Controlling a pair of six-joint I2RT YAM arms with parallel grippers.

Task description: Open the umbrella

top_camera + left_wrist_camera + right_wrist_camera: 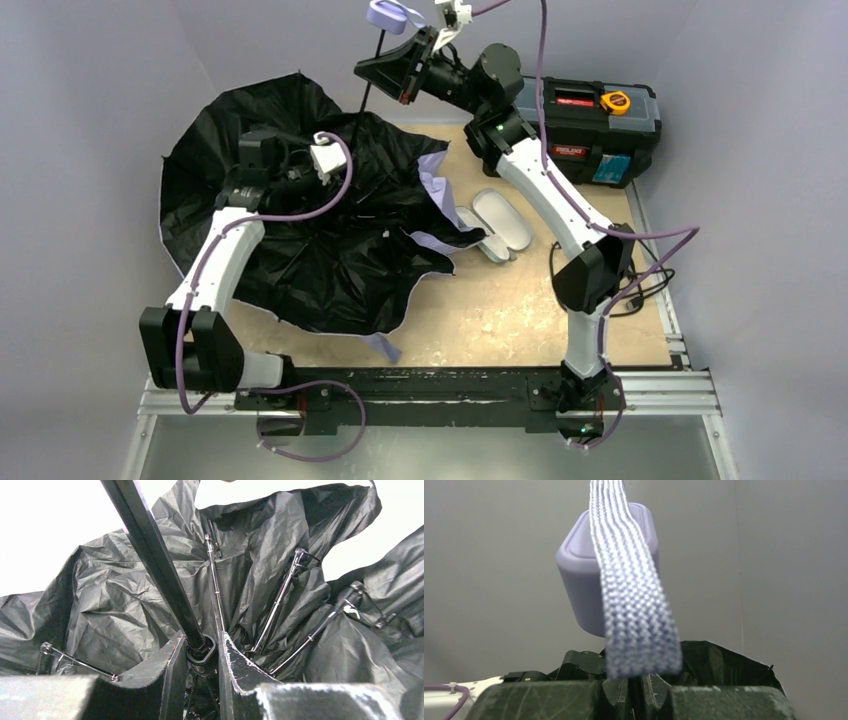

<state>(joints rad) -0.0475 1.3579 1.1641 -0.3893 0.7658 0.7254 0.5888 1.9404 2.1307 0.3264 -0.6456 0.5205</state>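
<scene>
The umbrella lies partly spread on the left of the table, its black underside (300, 240) facing up and a lavender canopy edge (436, 188) showing. Its thin black shaft (366, 85) rises to the lavender handle (390, 15). My left gripper (340, 130) is shut around the runner (202, 650) at the foot of the shaft (155, 560), among the metal ribs (280, 597). My right gripper (368, 70) is shut on the shaft just under the handle (606, 565). The lavender strap (634, 595) hangs in front of its fingers (651, 687).
A black toolbox (590, 125) with a yellow tape measure (615, 100) on it stands at the back right. An open pale grey case (503, 218) lies on the table (500, 310) right of the canopy. Grey walls surround the table.
</scene>
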